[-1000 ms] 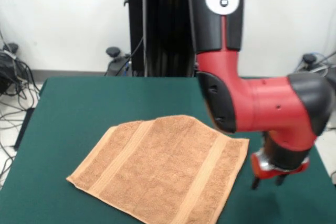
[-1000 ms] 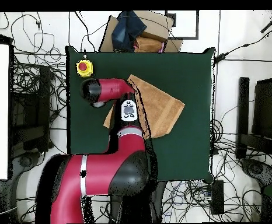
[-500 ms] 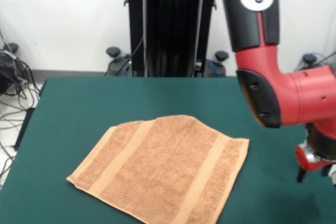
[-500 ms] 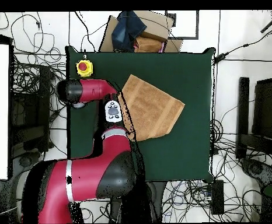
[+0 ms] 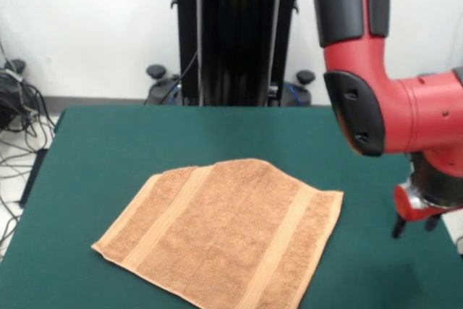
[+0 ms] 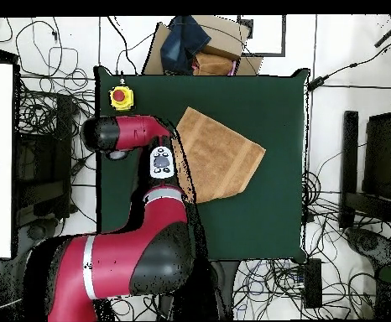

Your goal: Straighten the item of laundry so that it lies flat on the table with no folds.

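The item of laundry [image 5: 224, 236] is an orange-tan towel with two woven stripe bands, lying spread on the green table [image 5: 130, 142] toward the near side. Its far edge rises to a blunt peak, so the outline is not a clean rectangle. My gripper [image 5: 414, 228] hangs open and empty over the table's right edge, well clear of the towel's right corner. In the overhead view the towel [image 6: 224, 155] lies at an angle near the table's [image 6: 274, 101] middle. The red arm [image 6: 140, 132] covers the towel's left side and hides the gripper.
A yellow box with a red button [image 6: 121, 97] sits on a table corner close to the arm's wrist. The black pedestal [image 5: 235, 34] stands behind the table. A cardboard box with dark cloth [image 6: 200, 46] and tangled cables lie off the table.
The arm swung from beside the towel's right corner out to the table's right edge, then eased slightly back. The towel has not moved.
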Controlling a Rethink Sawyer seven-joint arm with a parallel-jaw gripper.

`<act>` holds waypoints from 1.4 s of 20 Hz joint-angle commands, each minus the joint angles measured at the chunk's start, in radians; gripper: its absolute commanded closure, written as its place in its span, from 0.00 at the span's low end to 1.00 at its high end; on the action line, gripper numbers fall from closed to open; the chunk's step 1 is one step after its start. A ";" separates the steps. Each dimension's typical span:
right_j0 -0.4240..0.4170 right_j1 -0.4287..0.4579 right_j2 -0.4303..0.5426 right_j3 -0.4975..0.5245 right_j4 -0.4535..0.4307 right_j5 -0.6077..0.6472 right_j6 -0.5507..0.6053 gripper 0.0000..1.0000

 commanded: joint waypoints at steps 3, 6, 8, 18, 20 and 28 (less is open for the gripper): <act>-0.055 0.006 -0.054 0.165 -0.087 -0.093 0.116 0.00; -0.069 0.032 -0.047 0.148 -0.100 -0.112 0.107 0.00; -0.080 0.059 -0.037 0.124 -0.104 -0.124 0.096 0.00; -0.148 0.117 0.006 0.107 -0.137 -0.145 0.020 0.00; -0.168 0.100 0.019 0.115 -0.137 -0.094 -0.016 0.00; -0.175 0.082 0.075 0.092 -0.127 -0.011 -0.035 0.00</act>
